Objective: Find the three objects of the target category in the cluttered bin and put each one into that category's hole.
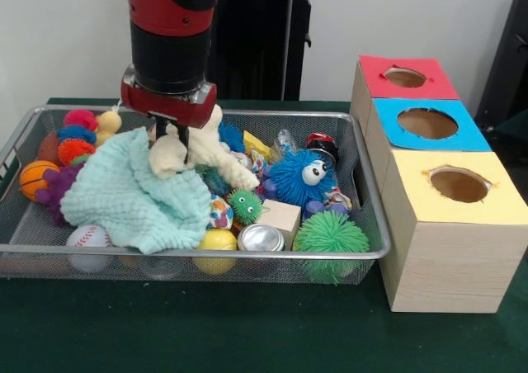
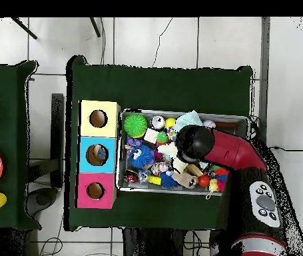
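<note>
Closest to the lens, along the front wall of the wire bin (image 1: 206,257), sit a silver can (image 1: 261,238), a yellow ball (image 1: 216,241), a baseball (image 1: 87,237) and a green spiky ball (image 1: 331,234), all below and in front of the pincer (image 1: 173,139). That pincer hangs low over the middle of the clutter, its short dark tips pressed against a cream plush toy (image 1: 202,154). It looks closed on the toy's upper end, though the wrist housing hides much of the contact, so I would not swear to a firm hold. Just beneath and to the camera's left of the tips lies a mint knitted cloth (image 1: 136,193); to the other side sits a blue fuzzy creature (image 1: 302,177) with googly eyes. Well away from the tips, beyond the bin's end, stand three boxes with holes: red (image 1: 406,77), blue (image 1: 427,123) and yellow (image 1: 459,184).

My reading is that the picking step is in hand, with the plush as a soft-toy target. Next comes a straight lift clear of the cloth and rim, then a carry across to whichever hole matches, which these views do not settle.
</note>
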Robot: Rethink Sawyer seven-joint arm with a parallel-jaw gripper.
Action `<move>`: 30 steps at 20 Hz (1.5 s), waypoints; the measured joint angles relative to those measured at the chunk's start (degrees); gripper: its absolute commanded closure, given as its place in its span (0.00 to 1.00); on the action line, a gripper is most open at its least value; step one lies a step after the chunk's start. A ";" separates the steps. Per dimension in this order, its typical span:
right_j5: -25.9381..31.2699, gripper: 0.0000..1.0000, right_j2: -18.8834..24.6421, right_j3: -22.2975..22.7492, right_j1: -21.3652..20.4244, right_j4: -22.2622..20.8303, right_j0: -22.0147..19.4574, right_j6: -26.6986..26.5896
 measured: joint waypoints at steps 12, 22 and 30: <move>0.22 1.00 8.81 0.08 -0.88 -7.63 -7.12 -0.88; 0.25 0.00 13.99 -0.04 0.74 -12.90 -11.26 -0.88; 0.24 0.00 18.88 -0.06 0.71 -15.90 -13.76 -0.88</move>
